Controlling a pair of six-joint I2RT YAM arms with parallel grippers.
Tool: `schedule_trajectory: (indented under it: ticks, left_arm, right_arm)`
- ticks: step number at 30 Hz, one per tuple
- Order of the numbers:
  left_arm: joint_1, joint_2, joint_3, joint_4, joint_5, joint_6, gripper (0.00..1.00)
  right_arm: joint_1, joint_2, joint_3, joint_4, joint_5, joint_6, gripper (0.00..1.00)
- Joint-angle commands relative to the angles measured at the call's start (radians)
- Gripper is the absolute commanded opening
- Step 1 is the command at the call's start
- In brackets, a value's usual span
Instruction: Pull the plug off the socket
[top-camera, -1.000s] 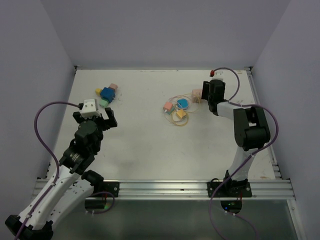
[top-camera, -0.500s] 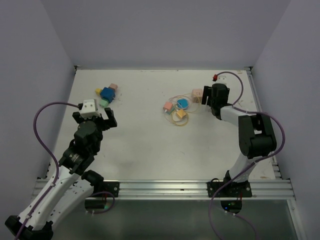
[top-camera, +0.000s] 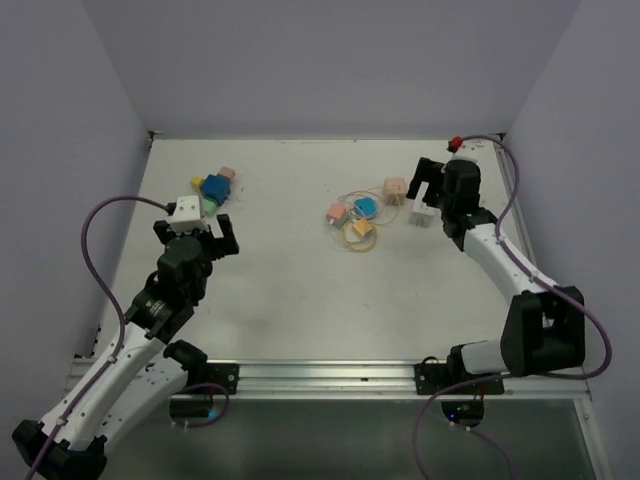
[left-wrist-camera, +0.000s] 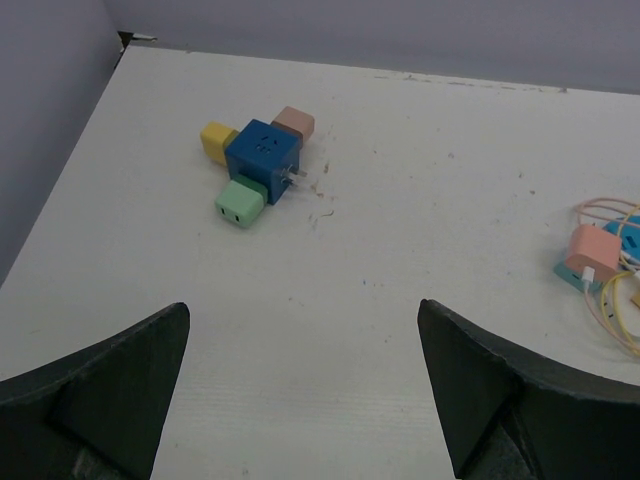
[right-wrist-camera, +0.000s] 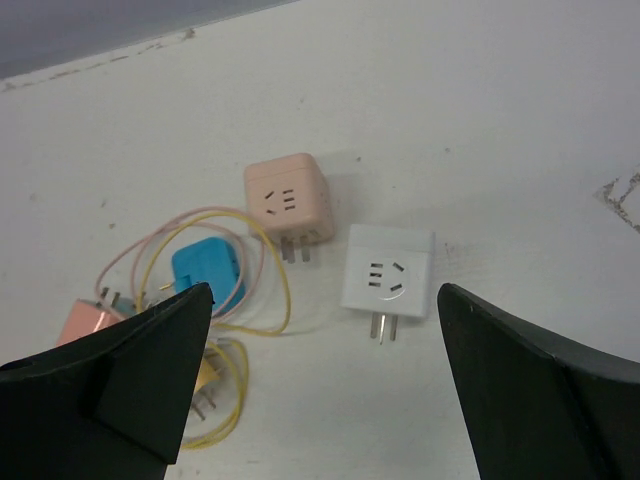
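Observation:
A blue socket cube (left-wrist-camera: 262, 150) lies at the far left of the table, with a yellow plug (left-wrist-camera: 217, 141), a pink plug (left-wrist-camera: 293, 123) and a green plug (left-wrist-camera: 240, 202) stuck in its sides. It also shows in the top view (top-camera: 214, 187). My left gripper (top-camera: 197, 238) is open and empty, high above the table, well short of the cube (left-wrist-camera: 303, 335). My right gripper (top-camera: 430, 192) is open and empty. It hovers (right-wrist-camera: 325, 295) over a loose white adapter (right-wrist-camera: 388, 270) and a loose peach adapter (right-wrist-camera: 287, 199).
A blue plug (right-wrist-camera: 208, 275), a salmon plug (top-camera: 336, 211) and a yellow plug (top-camera: 360, 229) lie tangled in thin yellow and pink cables (right-wrist-camera: 265, 250) at mid table. Walls close in on the left, back and right.
My right arm has swung right and drawn back from the peach adapter, uncovering the white adapter on the table. My left gripper has edged slightly toward the blue cube.

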Motion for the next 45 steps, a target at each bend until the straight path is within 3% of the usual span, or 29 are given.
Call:
schedule_trajectory:
  ticks: [1,8,15,22,28,35,45]
  left_arm:
    - [0.006,0.041,0.009,0.035,0.022,0.006,1.00]
    - [0.007,0.159,0.032,0.028,0.090,-0.006,1.00]
    - [0.018,0.444,0.236,-0.017,0.061,-0.026,1.00]
    - [0.110,0.777,0.531,-0.199,-0.034,-0.187,1.00]
    - [0.237,1.012,0.722,-0.278,0.002,-0.385,0.99]
    - [0.364,1.210,0.893,-0.261,0.067,-0.430,1.00]
    - [0.427,1.405,1.005,-0.250,0.058,-0.465,0.98]
  right_arm:
    - [-0.004,-0.138,0.028,-0.142,-0.145,0.084,0.99]
    - [-0.004,-0.391,-0.002,-0.277,-0.298,0.055,0.99]
    - [-0.004,-0.629,-0.151,-0.246,-0.365,0.109,0.99]
    - [0.062,-0.689,-0.260,-0.220,-0.339,0.119,0.99]
    - [0.141,-0.743,-0.309,-0.223,-0.288,0.104,0.99]
    - [0.199,-0.776,-0.318,-0.245,-0.225,0.069,0.99]
    - [0.213,-0.770,-0.341,-0.239,-0.200,0.060,0.99]
